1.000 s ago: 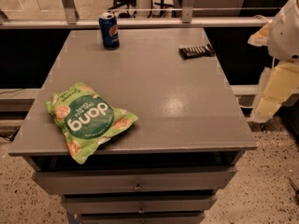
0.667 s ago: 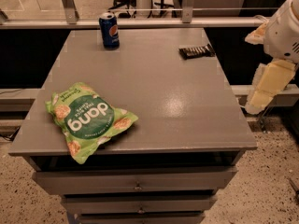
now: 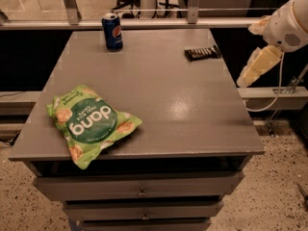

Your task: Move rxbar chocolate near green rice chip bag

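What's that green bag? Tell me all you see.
The green rice chip bag is crinkly, with white upside-down "dang" lettering on a dark green circle and pictured chips. It lies flat on the grey table, front left, one corner overhanging the edge. Nothing else touches it; the gripper is beyond the table's right side.
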`<state>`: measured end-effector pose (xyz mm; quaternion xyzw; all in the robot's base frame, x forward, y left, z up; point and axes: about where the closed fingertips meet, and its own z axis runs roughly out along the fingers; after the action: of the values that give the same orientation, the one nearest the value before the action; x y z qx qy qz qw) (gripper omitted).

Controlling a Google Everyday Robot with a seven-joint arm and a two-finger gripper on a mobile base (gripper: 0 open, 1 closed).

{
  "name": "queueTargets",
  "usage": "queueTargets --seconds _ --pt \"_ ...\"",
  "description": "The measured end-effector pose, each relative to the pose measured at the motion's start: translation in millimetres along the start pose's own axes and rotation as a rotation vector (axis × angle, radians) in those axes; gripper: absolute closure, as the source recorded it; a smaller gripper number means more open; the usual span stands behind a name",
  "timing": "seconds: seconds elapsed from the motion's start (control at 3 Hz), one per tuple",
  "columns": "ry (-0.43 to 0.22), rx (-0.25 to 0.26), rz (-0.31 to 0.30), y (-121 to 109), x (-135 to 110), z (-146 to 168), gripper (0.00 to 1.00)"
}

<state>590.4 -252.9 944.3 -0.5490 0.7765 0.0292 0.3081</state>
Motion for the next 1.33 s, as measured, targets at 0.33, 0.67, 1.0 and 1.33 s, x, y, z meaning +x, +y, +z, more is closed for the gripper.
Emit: queueTargets --seconds 0.33,0.67,1.0,1.33 --pt "0.000 0.000 0.000 0.0 0.0 0.0 0.00" --pt "-0.077 0.042 0.067 -38.6 -8.3 32.1 0.00" --pt "-0.151 0.071 0.145 -73.8 -15.2 58.1 0.00" --pt "-0.252 0.080 0.266 -107.3 -26.6 94.1 0.00"
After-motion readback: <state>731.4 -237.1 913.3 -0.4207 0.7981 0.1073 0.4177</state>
